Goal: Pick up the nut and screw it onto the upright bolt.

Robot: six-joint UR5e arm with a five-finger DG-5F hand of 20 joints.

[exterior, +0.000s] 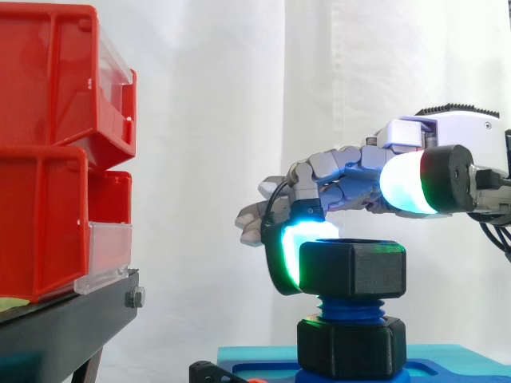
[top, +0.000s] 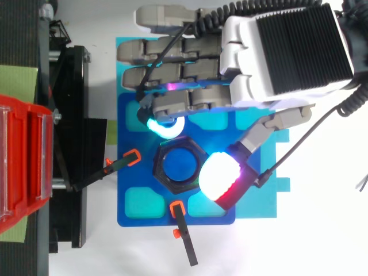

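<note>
Nut, black and hexagonal, sits atop the blue bolt. Robot hand curls one finger against the nut's side, thumb just above it. Red bins stand left of the bolt, contents hidden.

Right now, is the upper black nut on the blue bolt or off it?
On: the nut sits atop the bolt, threads showing beneath, hand pinching it.

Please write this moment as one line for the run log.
nut: seated on top of upright bolt, thread bare below | second nut: at bolt foot | hand: at the upper nut, grip unclear
</note>
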